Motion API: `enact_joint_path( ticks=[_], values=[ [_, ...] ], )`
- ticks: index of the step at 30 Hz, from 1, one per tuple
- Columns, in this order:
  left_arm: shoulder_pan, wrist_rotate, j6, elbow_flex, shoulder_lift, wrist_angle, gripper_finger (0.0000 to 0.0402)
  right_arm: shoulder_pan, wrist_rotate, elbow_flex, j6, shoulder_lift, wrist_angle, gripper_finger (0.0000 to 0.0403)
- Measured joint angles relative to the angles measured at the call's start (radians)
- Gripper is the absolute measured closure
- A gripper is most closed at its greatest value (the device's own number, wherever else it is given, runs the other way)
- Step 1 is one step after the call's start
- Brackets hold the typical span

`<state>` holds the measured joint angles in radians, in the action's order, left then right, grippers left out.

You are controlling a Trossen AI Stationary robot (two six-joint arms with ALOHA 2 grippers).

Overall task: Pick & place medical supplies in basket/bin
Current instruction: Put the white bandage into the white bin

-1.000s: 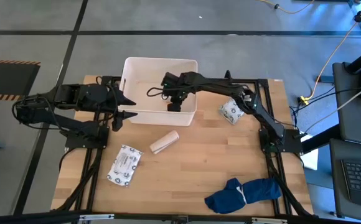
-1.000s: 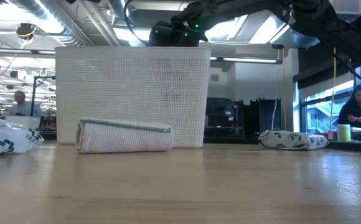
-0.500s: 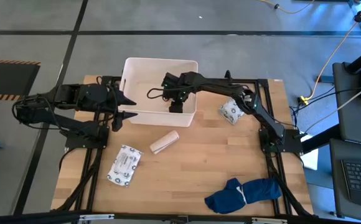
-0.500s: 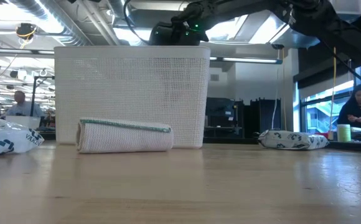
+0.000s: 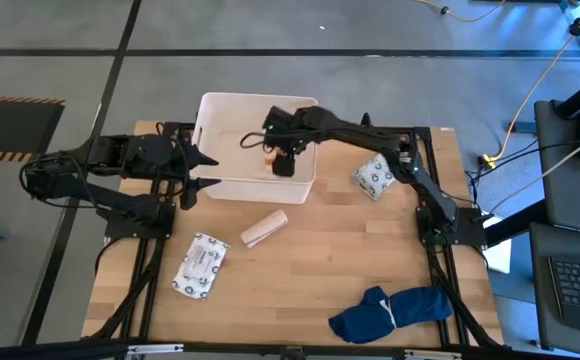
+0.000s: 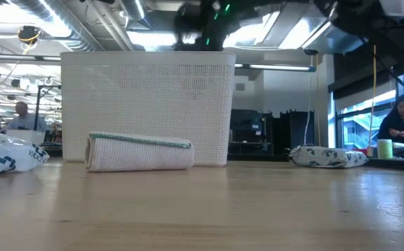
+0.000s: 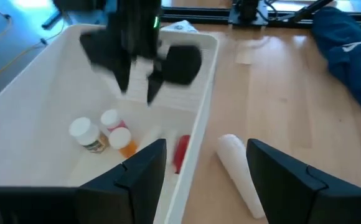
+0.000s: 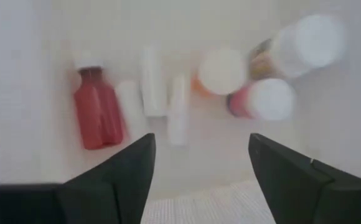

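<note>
The white bin (image 5: 255, 145) stands at the table's far middle. On its floor lie a red bottle (image 8: 96, 115), small white cylinders (image 8: 159, 99), two white-capped orange bottles (image 8: 221, 71) and a white-capped vial (image 8: 305, 40). My right gripper (image 8: 199, 168) hangs open above them, in the bin's right half (image 5: 282, 160), touching nothing. My left gripper (image 7: 208, 180) waits open just left of the bin (image 5: 205, 170). A tan bandage roll (image 5: 265, 228) lies on the table in front of the bin. One white packet (image 5: 201, 265) lies near left, another (image 5: 372, 178) lies right of the bin.
A dark blue cloth bundle (image 5: 390, 310) lies at the table's near right. Bare wood spreads across the table's middle and near edge. In the low view people sit in the room beyond the table (image 6: 400, 125).
My right gripper has risen a little inside the bin, its fingers still below the rim, and blurs in the low view. An orange bottle now shows on the bin's floor beside it. My left arm has kept still.
</note>
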<state>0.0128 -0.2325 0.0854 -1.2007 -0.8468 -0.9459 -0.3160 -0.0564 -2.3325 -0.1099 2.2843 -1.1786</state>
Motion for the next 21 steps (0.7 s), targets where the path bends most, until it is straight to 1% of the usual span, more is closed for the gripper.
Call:
enact_joint_path(
  ticks=[5,10,14,16,19,21],
  values=[
    [-0.012,0.006,-0.002,0.0,-0.006,0.0,0.0185,0.003,-0.004,-0.019,0.079,-0.131,-0.011,0.0144],
    [-0.07,0.026,-0.007,0.0,-0.035,-0.001,0.0186,0.064,0.006,-0.018,0.133,-0.252,-0.055,0.0144],
    [-0.141,0.008,0.064,0.0,-0.09,0.0,0.0186,0.145,-0.002,-0.018,0.209,-0.334,-0.104,0.0144],
    [-0.185,-0.015,0.072,0.0,-0.13,-0.001,0.0186,0.2,-0.036,-0.017,0.229,-0.366,-0.117,0.0144],
    [-0.244,-0.079,0.036,0.0,-0.197,-0.002,0.0186,0.29,-0.052,-0.017,0.209,-0.405,-0.105,0.0144],
    [-0.269,-0.114,0.047,0.0,-0.242,0.0,0.0185,0.343,-0.051,-0.017,0.2,-0.421,-0.097,0.0144]
  ],
)
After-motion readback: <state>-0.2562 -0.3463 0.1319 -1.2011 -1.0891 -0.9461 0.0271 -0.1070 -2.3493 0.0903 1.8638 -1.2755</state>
